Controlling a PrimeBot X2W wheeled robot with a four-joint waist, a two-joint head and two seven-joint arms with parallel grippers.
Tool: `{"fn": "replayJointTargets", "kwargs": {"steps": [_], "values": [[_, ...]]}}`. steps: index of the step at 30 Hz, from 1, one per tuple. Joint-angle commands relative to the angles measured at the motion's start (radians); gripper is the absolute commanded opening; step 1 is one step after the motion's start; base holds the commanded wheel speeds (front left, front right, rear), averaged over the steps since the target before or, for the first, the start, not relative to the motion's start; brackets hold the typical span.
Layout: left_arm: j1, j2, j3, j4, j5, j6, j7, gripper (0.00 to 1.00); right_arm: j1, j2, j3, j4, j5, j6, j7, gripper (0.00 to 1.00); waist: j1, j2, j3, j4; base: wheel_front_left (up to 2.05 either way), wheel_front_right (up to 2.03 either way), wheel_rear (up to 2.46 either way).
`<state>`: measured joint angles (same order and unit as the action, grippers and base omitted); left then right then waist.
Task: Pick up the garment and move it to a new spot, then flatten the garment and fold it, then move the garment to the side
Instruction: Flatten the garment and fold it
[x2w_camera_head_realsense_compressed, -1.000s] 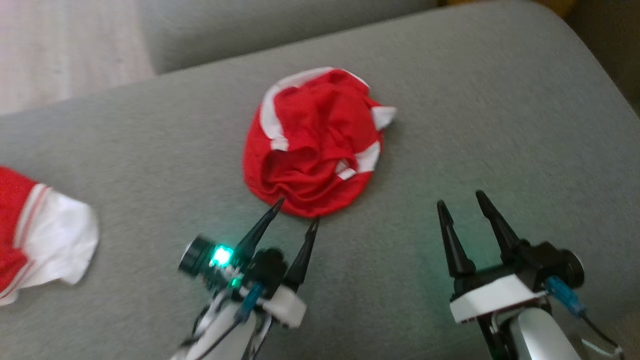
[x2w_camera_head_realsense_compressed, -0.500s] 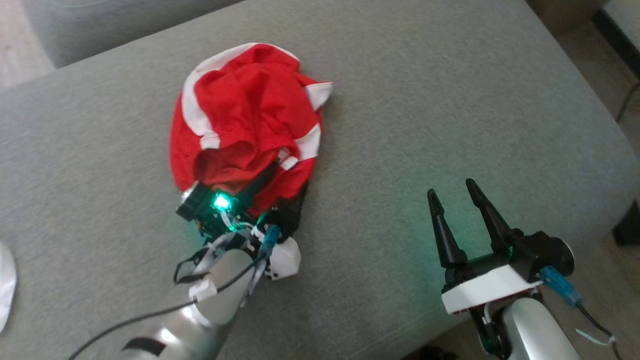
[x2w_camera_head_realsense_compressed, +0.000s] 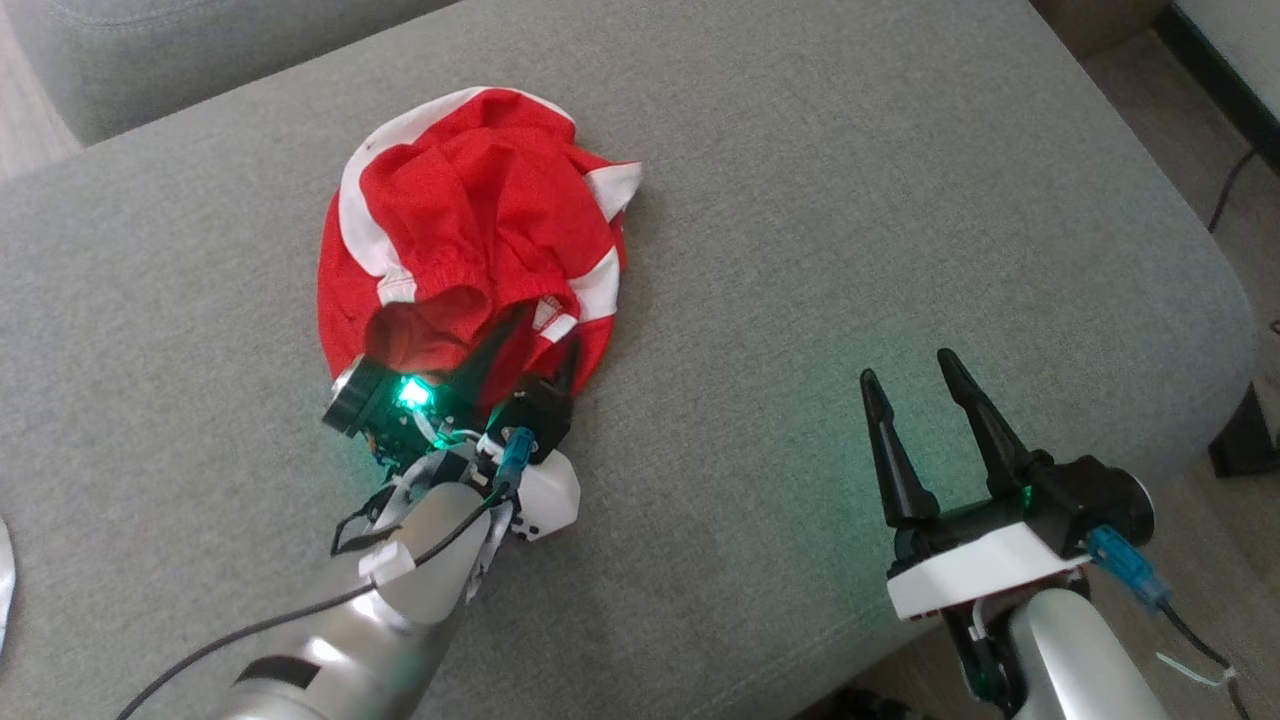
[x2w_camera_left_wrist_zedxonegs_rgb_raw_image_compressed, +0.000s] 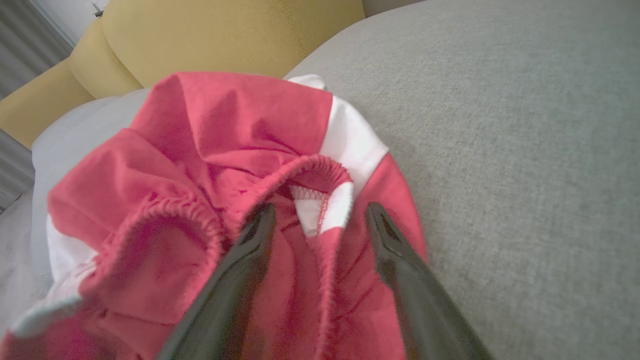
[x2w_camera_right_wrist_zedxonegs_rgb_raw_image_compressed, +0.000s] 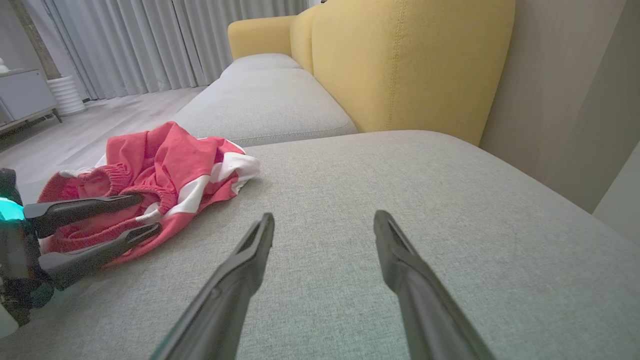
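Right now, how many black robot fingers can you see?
4. The left arm's two fingers spread on the crumpled red-and-white cloth garment; the right arm's two fingers spread above the grey fabric sofa cushion.

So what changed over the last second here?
The left gripper went forward from the near edge of the crumpled red-and-white fabric garment into its folds, jaws open astride a hem, not yet closed. The right gripper stays open above the grey sofa cushion; the garment stays put. The view itself shifted.
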<state>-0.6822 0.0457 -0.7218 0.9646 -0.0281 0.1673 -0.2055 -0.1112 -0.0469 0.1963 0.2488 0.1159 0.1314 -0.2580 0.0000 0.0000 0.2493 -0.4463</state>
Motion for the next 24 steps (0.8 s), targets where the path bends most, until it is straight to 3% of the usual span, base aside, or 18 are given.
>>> {"fn": "replayJointTargets", "kwargs": {"steps": [1,2,4,6,14,24], "values": [[-0.028,0.004,0.013,-0.028,-0.014,0.002,-0.014,0.72,-0.011,-0.003,0.018,-0.028,0.0,-0.001,-0.004,1.0,0.0,0.0,-0.007,0.003,0.0,0.0,0.0],[-0.025,0.004,0.011,-0.031,-0.024,-0.001,-0.018,0.51,-0.01,-0.003,0.019,-0.027,-0.001,-0.001,-0.004,1.0,0.0,0.0,-0.009,0.004,0.0,0.0,0.0],[-0.021,0.004,0.0,-0.028,-0.037,-0.006,-0.021,0.32,-0.009,-0.003,0.024,-0.026,-0.002,-0.001,-0.004,1.0,0.0,0.0,-0.015,0.004,0.0,0.0,0.0],[-0.021,0.004,-0.007,-0.023,-0.048,-0.005,-0.025,0.0,-0.009,-0.003,0.028,-0.025,-0.002,-0.001,-0.004,1.0,0.0,0.0,-0.017,0.003,0.0,0.0,0.0],[-0.021,0.004,-0.028,-0.048,-0.113,-0.043,-0.044,0.0,-0.003,-0.003,0.028,-0.023,-0.008,-0.001,-0.004,1.0,0.0,0.0,-0.027,0.006,0.0,0.0,0.0],[-0.09,0.004,-0.011,-0.251,-0.299,-0.196,-0.055,0.0,0.023,-0.003,0.034,-0.017,-0.002,-0.001,-0.004,1.0,0.0,0.0,-0.09,0.016,0.0,0.0,0.0]]}}
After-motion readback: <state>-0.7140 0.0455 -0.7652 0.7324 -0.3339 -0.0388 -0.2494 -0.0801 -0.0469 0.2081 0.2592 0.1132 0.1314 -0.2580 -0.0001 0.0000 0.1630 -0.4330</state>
